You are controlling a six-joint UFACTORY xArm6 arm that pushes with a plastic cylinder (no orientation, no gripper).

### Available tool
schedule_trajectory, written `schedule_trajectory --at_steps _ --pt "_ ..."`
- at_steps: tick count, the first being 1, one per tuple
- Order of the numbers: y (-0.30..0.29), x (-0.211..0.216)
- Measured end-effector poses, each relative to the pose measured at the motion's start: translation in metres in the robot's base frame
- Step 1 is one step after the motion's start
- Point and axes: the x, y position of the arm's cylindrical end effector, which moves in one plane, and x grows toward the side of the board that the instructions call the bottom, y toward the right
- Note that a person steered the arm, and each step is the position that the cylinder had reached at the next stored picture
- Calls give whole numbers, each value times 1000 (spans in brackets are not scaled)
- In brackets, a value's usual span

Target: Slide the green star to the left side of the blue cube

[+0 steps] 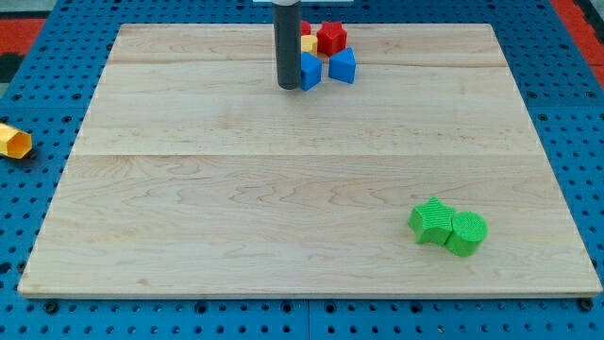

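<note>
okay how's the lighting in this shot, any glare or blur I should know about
Camera view: even, soft light on the wooden board, no glare; only faint shadows under the green star and green cylinder; everything sharp, including my tip beside the blue blocks.

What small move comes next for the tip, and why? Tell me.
Probably travel toward the view's bottom right, to the far right side of the green star. My tip sits at the view's top beside the blue blocks, far from the star, which touches a green cylinder.
</note>
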Motion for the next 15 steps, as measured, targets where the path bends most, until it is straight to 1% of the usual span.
schedule_trajectory --at_steps 1,2,3,4,5,6,7,8,9,11,12,13,14,15 --pt "9 50" --pt "91 88" --pt "130 128" --pt "203 135" --pt "219 186" --pt "170 203" --pt "149 223" --pt "151 231" --pt "150 270" --pt "136 303" --pt "57 293" --pt "-66 242" --pt "-127 235" --pt "-118 279"
